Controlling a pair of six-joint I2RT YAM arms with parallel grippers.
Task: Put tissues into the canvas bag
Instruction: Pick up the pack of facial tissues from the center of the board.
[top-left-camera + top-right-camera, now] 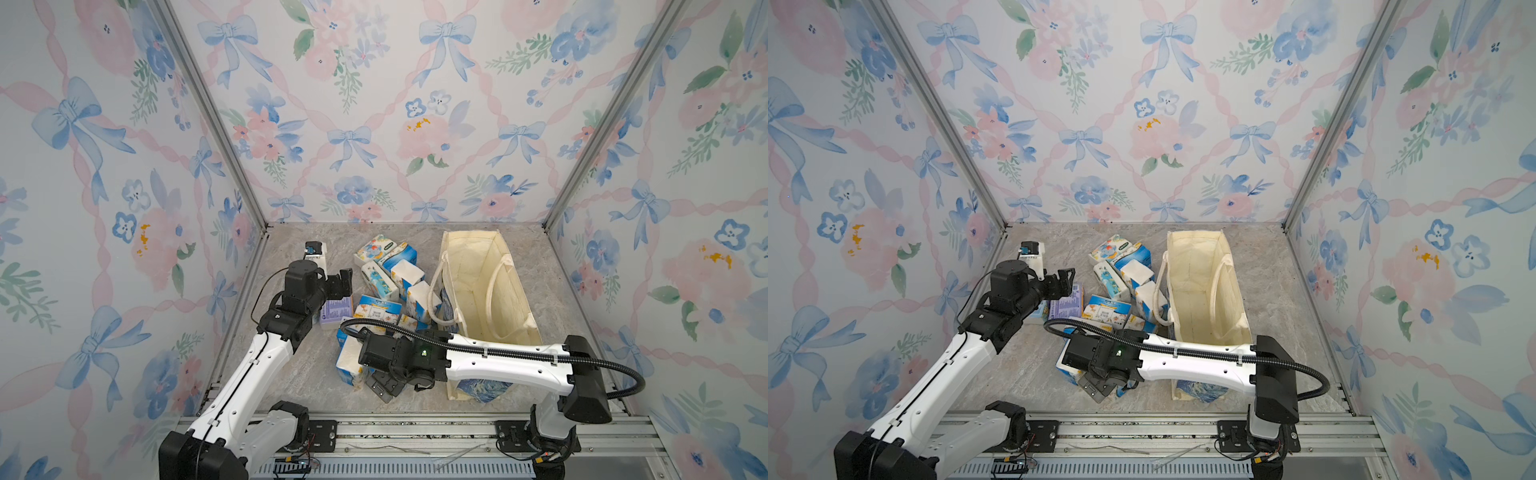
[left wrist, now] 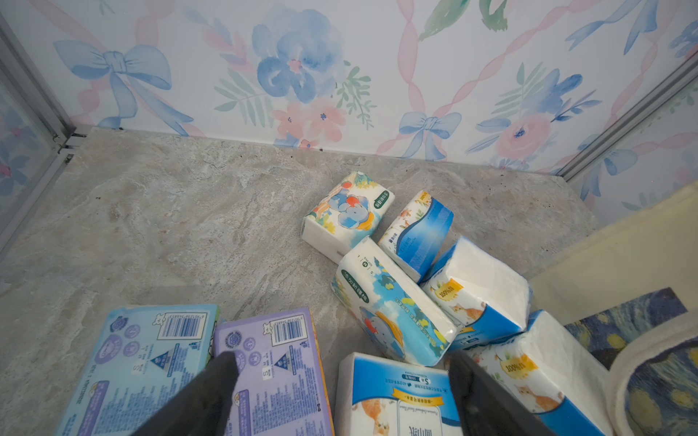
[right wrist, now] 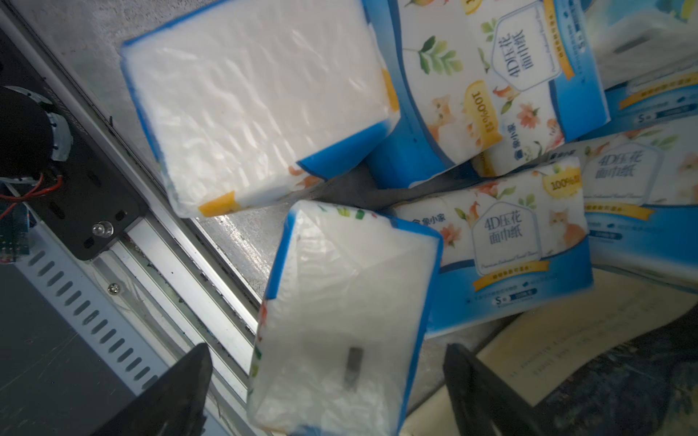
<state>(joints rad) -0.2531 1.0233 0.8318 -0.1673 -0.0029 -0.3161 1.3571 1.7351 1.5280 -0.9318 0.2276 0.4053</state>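
Left gripper (image 2: 342,364): jaws spread wide, holding nothing; poised above the lavender brick-shaped tissue pack (image 2: 272,370) and the blue-and-white pack beside it; one fingertip (image 2: 226,364) shows over the lavender wrapper.
Right gripper (image 3: 326,351): jaws spread wide; a white-ended, blue-edged tissue pack (image 3: 347,321) lies between the fingers, which stand clear of both its sides; positioned low at the near end of the pile in both top views.
Tissues (image 1: 376,278): soft brick-shaped packs in blue-and-white cartoon wrappers; heaped on the grey marbled tabletop (image 1: 311,386) between the two grippers; every visible pack lies outside the bag.
Canvas bag (image 1: 469,270): large cream canvas tote with a blue-and-yellow swirling print outside; placed just beside the pile on the right-arm side; mouth open towards the top views, cream lining exposed; one looped cream handle (image 1: 432,286) rests against the nearest packs; the right arm crosses above its near end.
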